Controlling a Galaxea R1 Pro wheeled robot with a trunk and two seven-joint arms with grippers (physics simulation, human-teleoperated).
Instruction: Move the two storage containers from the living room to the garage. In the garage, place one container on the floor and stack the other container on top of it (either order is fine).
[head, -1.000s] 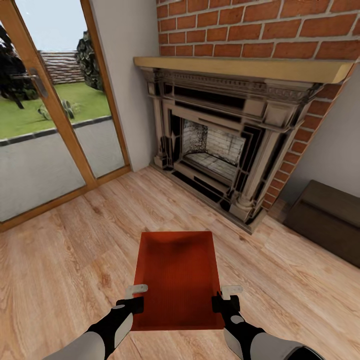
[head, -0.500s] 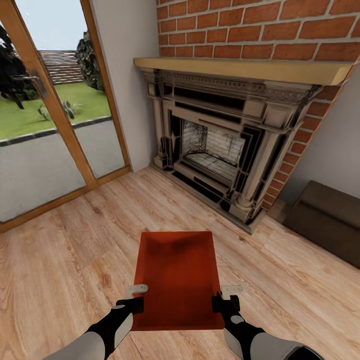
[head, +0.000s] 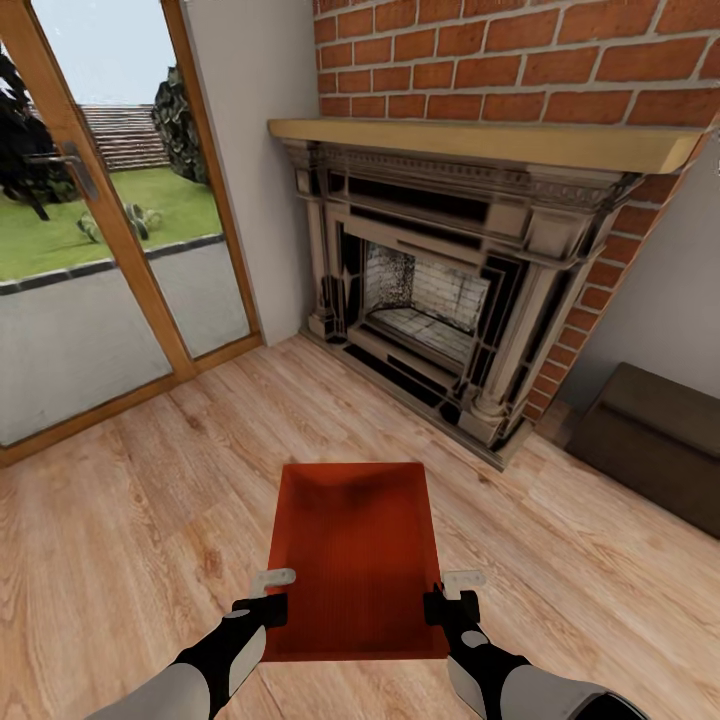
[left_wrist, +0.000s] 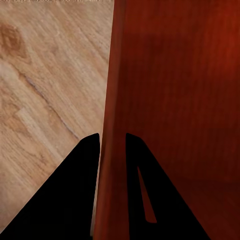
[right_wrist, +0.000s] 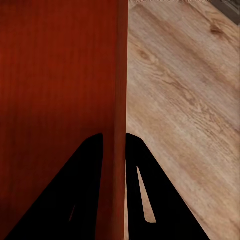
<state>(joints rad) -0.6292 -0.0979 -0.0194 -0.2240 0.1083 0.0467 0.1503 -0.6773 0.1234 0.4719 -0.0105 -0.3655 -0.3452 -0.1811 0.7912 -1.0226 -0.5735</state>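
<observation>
Glass doors (head: 95, 230) stand at the far left. The left gripper (head: 272, 596) is clenched on the left wall of the storage container (head: 355, 560), one finger (left_wrist: 75, 195) outside, one inside. The container is held over the wood-plank floor (head: 130, 520), open side up, in front of the fireplace (head: 450, 290). The right gripper (head: 452, 594) is clenched on the right wall. A dark bench (head: 655, 440) sits far right.

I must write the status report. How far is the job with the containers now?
Early stage. In hand: one storage container is gripped on both side walls, by the left gripper and the right gripper, over the living room's wood floor near the fireplace. Left: carry it to the garage, fetch the second, stack them.
</observation>
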